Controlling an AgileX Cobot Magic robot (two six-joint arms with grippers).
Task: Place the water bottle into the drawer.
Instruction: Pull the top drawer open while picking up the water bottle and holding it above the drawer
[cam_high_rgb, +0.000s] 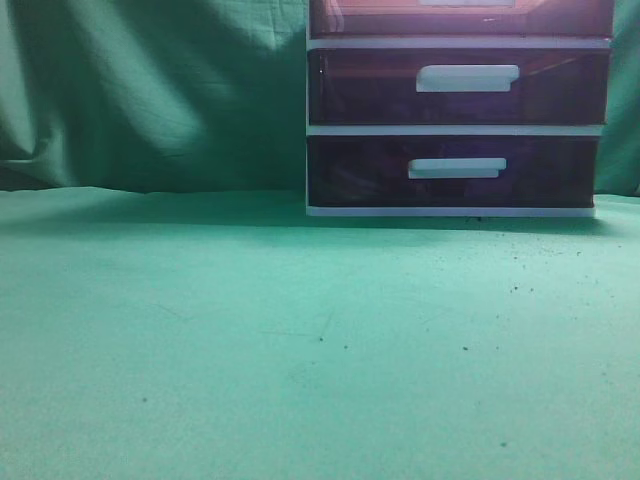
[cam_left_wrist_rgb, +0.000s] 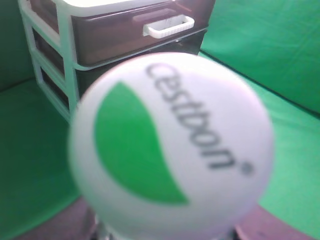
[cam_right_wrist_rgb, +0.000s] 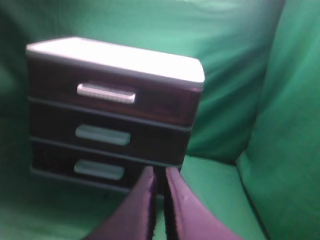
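Standing as the sole obstacle at the worktop's back edge, right of centre: drawer unit (cam_high_rgb: 455, 120), every front sitting shut, top drawer (cam_right_wrist_rgb: 112, 95) included. Lying open everywhere before it and to its left: green cloth (cam_high_rgb: 250, 340).

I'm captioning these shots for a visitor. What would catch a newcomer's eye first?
The white bottle cap with a green leaf and "cestbon" lettering fills the left wrist view, close to the lens. Behind it, against green cloth, stands the three-drawer unit with its dark fronts, all shut. In the right wrist view, the right claw points at it, fingers nearly together.
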